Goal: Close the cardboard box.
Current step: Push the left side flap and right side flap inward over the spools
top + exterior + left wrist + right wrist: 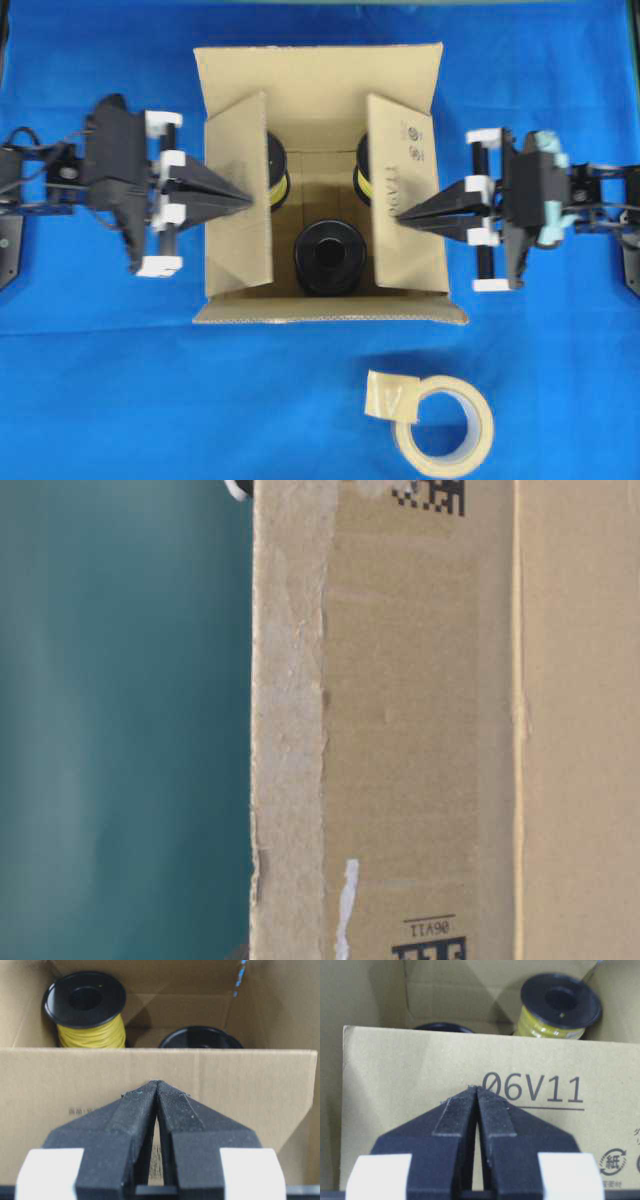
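Big brown corrugated cardboard box (pixel 320 75) sat mid-table toward the far edge, and the left gripper (pixel 243 199) and right gripper (pixel 404 221), both pinched shut on nothing, were nudging the side flaps inward; next they'd probably need pushing flat.

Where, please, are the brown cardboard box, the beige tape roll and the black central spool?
brown cardboard box (pixel 330 311), overhead view, near flap edge.
beige tape roll (pixel 478 420), overhead view, right side of ring.
black central spool (pixel 330 258), overhead view, top flange.
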